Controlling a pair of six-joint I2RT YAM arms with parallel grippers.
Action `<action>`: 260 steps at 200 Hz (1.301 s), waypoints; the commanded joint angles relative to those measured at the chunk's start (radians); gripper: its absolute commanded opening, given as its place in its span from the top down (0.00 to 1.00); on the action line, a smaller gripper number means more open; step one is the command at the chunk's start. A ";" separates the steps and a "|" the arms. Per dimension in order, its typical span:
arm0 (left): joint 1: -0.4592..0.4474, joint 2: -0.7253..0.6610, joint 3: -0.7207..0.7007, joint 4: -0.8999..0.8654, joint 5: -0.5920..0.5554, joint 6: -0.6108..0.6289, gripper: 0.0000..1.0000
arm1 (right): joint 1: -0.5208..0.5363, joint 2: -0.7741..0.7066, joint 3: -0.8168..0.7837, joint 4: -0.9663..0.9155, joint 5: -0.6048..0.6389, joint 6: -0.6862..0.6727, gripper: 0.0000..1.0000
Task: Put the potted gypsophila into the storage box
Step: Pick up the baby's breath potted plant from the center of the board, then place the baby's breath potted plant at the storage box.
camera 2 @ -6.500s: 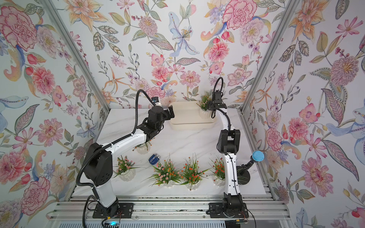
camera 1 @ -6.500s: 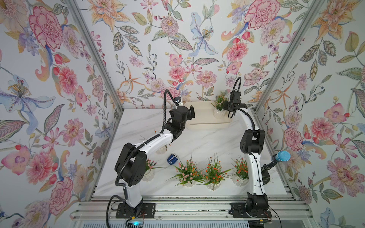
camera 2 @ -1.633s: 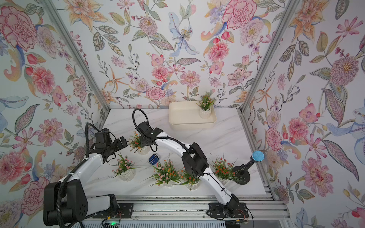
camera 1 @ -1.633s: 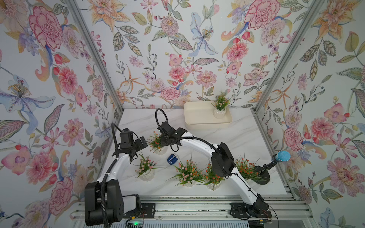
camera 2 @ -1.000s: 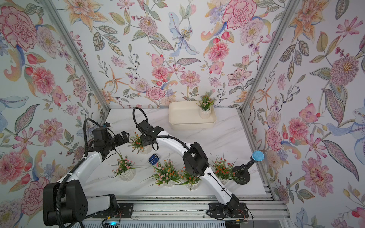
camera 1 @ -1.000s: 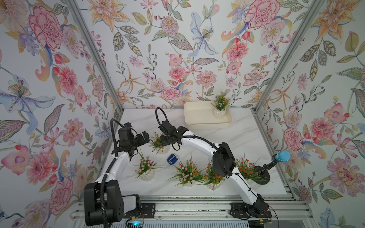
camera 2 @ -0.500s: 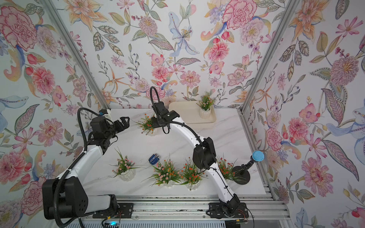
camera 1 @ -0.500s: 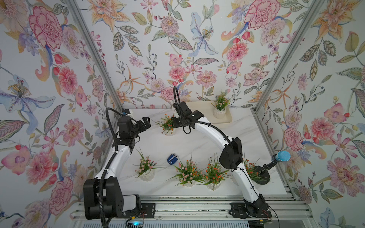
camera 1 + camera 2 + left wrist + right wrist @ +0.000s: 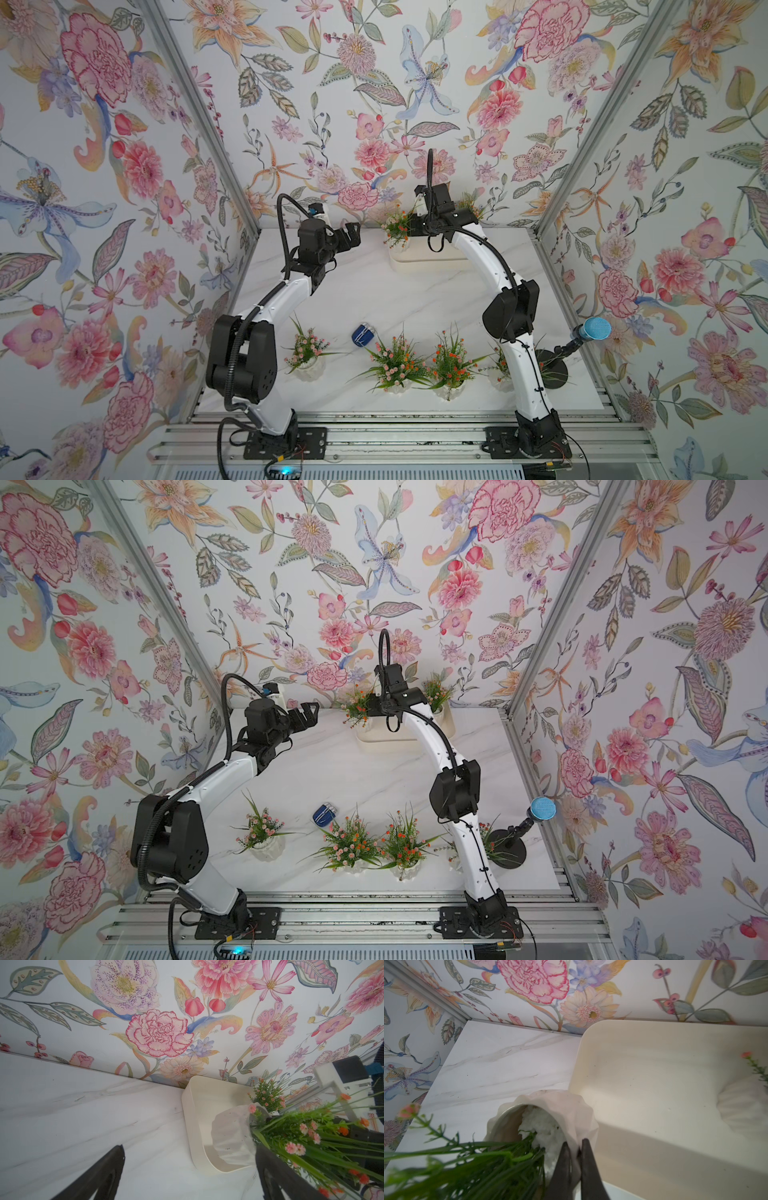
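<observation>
- Pinching the rim of one gypsophila pot, the right claw is clamping it tilted, sprigs leaning away from the storage box.
- Held pot is hanging at the box's end rim, directly under the claw; touching or not, cannot tell.
- Second pot is sitting inside the box, beyond the right claw.
- Left claw is standing wide apart, gripping nothing, near the held pot.
- Four more pots are standing along the table's front, well away from both claws.

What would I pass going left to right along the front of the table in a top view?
Pink-flowered pot → blue gadget → second pink-flowered pot → orange-flowered pot → second orange-flowered pot → black round stand.
</observation>
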 commanded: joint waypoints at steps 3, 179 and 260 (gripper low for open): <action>-0.040 0.052 0.080 0.018 -0.027 -0.003 0.00 | -0.057 0.003 0.074 0.057 -0.046 -0.003 1.00; -0.124 0.337 0.422 -0.172 -0.140 -0.051 0.00 | -0.230 0.278 0.066 0.314 0.022 0.136 1.00; -0.138 0.347 0.445 -0.189 -0.168 -0.071 0.00 | -0.244 0.316 0.066 0.392 0.080 0.246 0.76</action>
